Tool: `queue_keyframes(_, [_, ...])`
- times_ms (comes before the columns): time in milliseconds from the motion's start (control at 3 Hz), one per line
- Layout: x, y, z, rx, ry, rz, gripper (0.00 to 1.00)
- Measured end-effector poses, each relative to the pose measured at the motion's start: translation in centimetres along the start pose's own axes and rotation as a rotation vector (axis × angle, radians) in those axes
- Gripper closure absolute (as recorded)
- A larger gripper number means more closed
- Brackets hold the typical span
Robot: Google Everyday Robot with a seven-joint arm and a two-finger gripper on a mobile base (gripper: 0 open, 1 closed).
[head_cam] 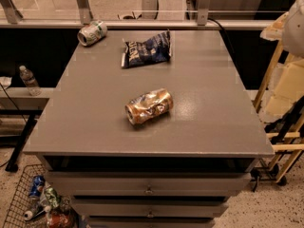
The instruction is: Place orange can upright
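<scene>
The orange can (148,106) lies on its side near the middle of the grey table top (213,103), a little toward the front edge. It is dented, shiny orange-copper with silvery patches, and one round end points toward the front left. My gripper is partly in view at the right edge, and nothing touches the can.
A pale green-and-white can (92,33) lies on its side at the far left corner. A dark blue chip bag (146,49) lies at the back middle. A wire basket of cans (38,203) sits on the floor front left. A wooden frame (280,103) stands right of the table.
</scene>
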State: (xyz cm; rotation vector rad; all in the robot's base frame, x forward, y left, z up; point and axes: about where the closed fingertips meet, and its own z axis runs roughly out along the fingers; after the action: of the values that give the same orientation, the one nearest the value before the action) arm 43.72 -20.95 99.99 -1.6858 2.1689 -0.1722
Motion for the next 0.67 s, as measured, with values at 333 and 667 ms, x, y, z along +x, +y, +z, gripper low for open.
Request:
queue_keyframes(333, [0.0, 0.0, 0.0, 0.000, 0.000, 0.000, 0.00])
queue_keyframes(667, [-4.1, -0.2, 2.7, -0.032, 0.089, -0.177, 0.00])
